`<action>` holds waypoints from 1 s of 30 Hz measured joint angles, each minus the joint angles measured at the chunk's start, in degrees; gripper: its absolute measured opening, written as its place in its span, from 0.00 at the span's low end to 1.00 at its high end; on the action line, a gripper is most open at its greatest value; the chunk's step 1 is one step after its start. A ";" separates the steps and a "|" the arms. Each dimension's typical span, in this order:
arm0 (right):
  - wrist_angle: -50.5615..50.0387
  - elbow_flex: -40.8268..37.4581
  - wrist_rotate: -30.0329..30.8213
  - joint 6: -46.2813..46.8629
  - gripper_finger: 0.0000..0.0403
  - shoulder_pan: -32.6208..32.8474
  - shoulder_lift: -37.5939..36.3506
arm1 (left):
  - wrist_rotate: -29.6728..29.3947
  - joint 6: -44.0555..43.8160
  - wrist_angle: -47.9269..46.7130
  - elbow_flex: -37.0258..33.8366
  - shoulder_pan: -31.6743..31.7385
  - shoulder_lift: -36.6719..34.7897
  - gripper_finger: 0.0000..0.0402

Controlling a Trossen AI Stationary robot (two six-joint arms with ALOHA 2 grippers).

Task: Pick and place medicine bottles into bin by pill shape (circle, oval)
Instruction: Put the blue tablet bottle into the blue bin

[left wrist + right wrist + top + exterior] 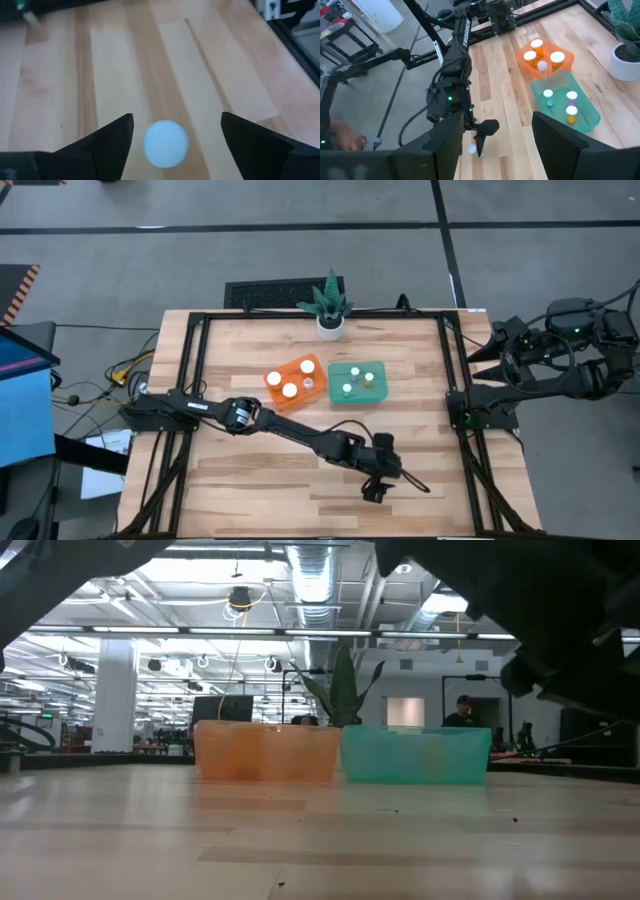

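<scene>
On the wooden table (250, 480), a white-capped bottle (165, 143) sits between the left gripper's (175, 137) spread fingers.

In the left wrist view the bottle (165, 143) is only a blurred white cap between the left end effector's (175, 137) spread fingers. In the high view the arm hides it. Pill shapes are too small to tell.

I work in a large open lab: exposed ceiling ducts (310, 570), strip lights, distant desks, grey floor (300, 240).
</scene>
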 joint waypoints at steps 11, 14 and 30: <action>0.02 0.00 0.02 0.04 0.60 0.00 -0.01 | -0.22 -2.27 -2.63 0.00 0.07 0.02 0.55; 0.02 0.00 0.02 0.05 0.60 0.00 -0.02 | -0.13 -3.02 -2.68 -0.03 -0.04 0.02 0.52; 0.02 0.00 0.04 0.06 0.60 0.00 -0.02 | -0.87 -4.30 -2.66 -0.02 -0.02 -0.26 0.39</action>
